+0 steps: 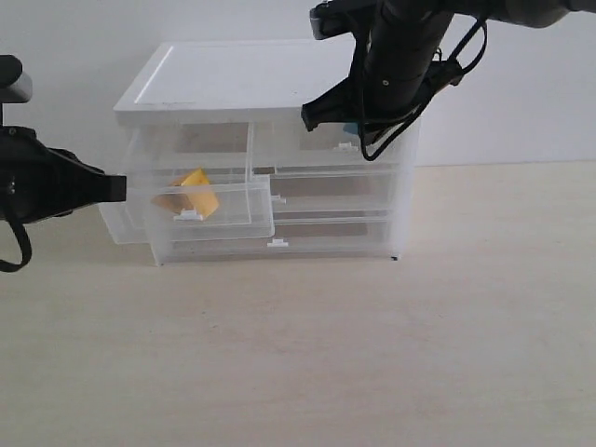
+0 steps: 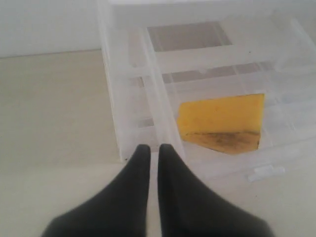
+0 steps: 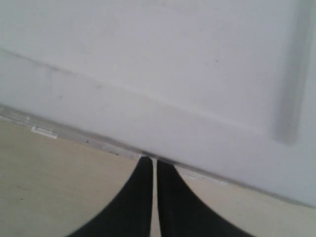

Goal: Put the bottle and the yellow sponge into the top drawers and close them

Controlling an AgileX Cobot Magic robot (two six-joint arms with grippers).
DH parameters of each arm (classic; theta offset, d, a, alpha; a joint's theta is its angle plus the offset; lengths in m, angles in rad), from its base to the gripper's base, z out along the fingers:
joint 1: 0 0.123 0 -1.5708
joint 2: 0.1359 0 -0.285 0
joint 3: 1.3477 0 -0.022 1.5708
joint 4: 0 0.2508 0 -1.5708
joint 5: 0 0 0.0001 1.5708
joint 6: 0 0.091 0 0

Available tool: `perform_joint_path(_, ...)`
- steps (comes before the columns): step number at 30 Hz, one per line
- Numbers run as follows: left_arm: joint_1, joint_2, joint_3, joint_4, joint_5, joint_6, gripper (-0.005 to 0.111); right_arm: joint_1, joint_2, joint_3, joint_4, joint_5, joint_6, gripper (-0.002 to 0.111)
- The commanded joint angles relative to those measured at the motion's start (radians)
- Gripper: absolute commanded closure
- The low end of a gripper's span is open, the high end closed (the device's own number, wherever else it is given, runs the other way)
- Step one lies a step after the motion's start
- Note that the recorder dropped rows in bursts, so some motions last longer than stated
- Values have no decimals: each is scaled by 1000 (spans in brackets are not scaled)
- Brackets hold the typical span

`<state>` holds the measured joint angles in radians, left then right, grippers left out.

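Yellow sponge (image 1: 191, 194) lying in L top drawer (image 1: 233, 212) – drawer standing pulled out. Bottle (image 1: 350, 129): only teal glimpse, prob. inside R top drawer (image 1: 298, 154), looking shut. R gripper (image 1: 312, 116) closed, empty, at its front. L gripper (image 1: 116, 188) closed, empty, just left of open drawer. Judging: closing step – L needing to get in front, push it in.

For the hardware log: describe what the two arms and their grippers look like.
Both arms are matte black, the left arm and the right arm each with looped black cables. The left gripper and the right gripper each have two smooth black fingers tapering to blunt tips. No markings show.
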<state>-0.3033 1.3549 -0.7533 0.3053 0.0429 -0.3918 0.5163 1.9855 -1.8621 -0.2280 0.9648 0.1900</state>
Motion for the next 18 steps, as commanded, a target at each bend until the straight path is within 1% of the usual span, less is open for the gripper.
perform_joint_path(1, -35, 12, 58, -34, 18, -10, 103, -9, -1, 2, 1, -48, -26, 108)
perform_joint_path(4, -47, 12, 69, -16, 10, -3, 103, -9, 4, 2, 5, -59, -44, 108)
perform_joint_path(9, -36, -18, 42, -4, 1, -3, 103, -9, 14, 2, 5, -59, -55, 108)
perform_joint_path(13, -29, -81, 28, -1, -21, -3, 103, -9, 39, 2, 16, -63, -63, 108)
perform_joint_path(17, -36, -175, 28, -3, 71, -5, 103, -9, 49, 2, 16, -81, -68, 108)
perform_joint_path(18, -36, -193, 31, -3, 71, -5, 103, -9, 49, 2, 16, -87, -68, 108)
